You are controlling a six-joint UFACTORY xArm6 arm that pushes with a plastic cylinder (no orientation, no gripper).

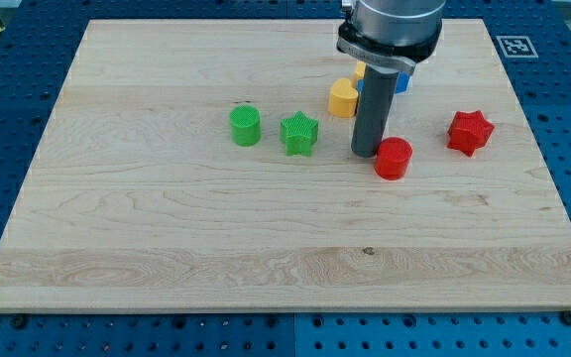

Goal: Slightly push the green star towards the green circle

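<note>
The green star [299, 134] lies near the board's middle. The green circle [246, 125] stands just to its left, a small gap between them. My tip [366, 153] is on the board to the right of the green star, about a block's width away. It stands close beside the red circle [394, 158], which is at its lower right.
A yellow heart [342, 98] lies above and left of the rod. A blue block [400, 81] is mostly hidden behind the rod. A red star [470, 132] sits at the right. The wooden board [167, 248] has blue table around it.
</note>
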